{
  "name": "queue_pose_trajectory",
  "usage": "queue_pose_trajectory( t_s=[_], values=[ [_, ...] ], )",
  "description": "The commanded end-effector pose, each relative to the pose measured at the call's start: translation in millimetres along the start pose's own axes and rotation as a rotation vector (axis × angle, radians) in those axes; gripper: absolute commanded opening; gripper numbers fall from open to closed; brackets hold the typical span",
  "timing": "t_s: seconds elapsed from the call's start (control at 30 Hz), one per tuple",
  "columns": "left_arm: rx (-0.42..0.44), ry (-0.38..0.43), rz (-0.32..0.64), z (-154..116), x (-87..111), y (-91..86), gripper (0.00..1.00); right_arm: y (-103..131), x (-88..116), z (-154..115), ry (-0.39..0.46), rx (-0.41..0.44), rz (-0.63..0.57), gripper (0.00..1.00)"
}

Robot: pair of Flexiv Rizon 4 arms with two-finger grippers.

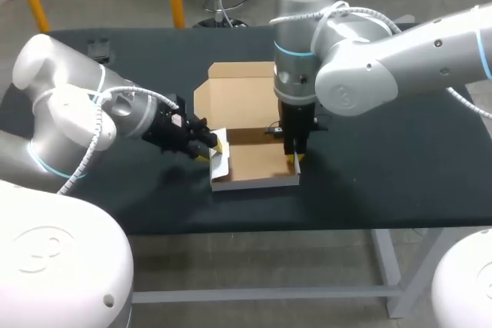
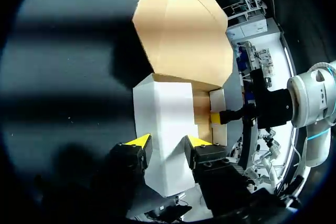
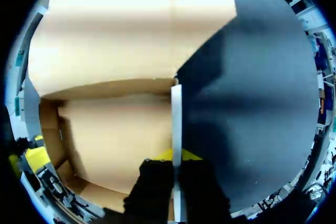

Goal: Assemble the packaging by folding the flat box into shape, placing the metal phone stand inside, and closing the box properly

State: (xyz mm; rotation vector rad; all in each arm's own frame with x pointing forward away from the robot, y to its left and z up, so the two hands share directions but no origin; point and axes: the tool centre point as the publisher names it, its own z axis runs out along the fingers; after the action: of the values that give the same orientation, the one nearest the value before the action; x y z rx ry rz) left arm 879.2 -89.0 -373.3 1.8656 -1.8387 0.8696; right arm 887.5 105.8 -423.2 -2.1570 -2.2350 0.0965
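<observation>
- Two grippers work the box (image 1: 254, 163) from opposite ends. It sits on the dark table (image 1: 384, 151) half formed, brown floor facing up, with its lid (image 1: 234, 91) laid open and flat behind that floor.
- At the box's left end, the left gripper (image 1: 211, 148) comes in low and sideways, its fingers pointing at the white outer face of the left wall (image 2: 163, 111).
- Its fingers stand parted. The white panel is ahead of and between the yellow tips rather than pinched from two sides, so it grips nothing.
- This placing reads as a push or a prop. The gripper is probably there to stand the wall upright and stop it from flopping outward.
- The metal phone stand shows in no view. On that evidence the work is at the folding step, with loading and closing yet to come.
- At the box's right end, the right gripper (image 1: 294, 160) comes straight down over the right wall (image 3: 176, 111).
- The wall's thin white edge runs up between its two fingers, one inside the box and one outside. Both appear to press it, so the gripper is closed on the wall.
- Held this way, the wall is likely being kept vertical so the box keeps its shape while the left end is set.
</observation>
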Motion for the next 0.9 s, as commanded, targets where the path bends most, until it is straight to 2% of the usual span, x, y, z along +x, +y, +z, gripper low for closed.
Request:
queue_pose_trajectory(
  t_s=[0.03,0.4,0.9],
  values=[
    [-0.012,-0.111,-0.001,5.7,4.7,0.1,0.44,1.0,2.1,1.3,-0.003,0.006,-0.001,0.0],
    [-0.008,-0.221,0.017,8.3,4.0,2.8,0.48,1.0,2.1,1.3,-0.003,0.006,-0.001,0.0],
    [-0.016,-0.399,0.015,18.2,-5.5,-0.8,0.45,1.0,2.1,1.3,-0.003,0.006,-0.001,0.0]
  ],
)
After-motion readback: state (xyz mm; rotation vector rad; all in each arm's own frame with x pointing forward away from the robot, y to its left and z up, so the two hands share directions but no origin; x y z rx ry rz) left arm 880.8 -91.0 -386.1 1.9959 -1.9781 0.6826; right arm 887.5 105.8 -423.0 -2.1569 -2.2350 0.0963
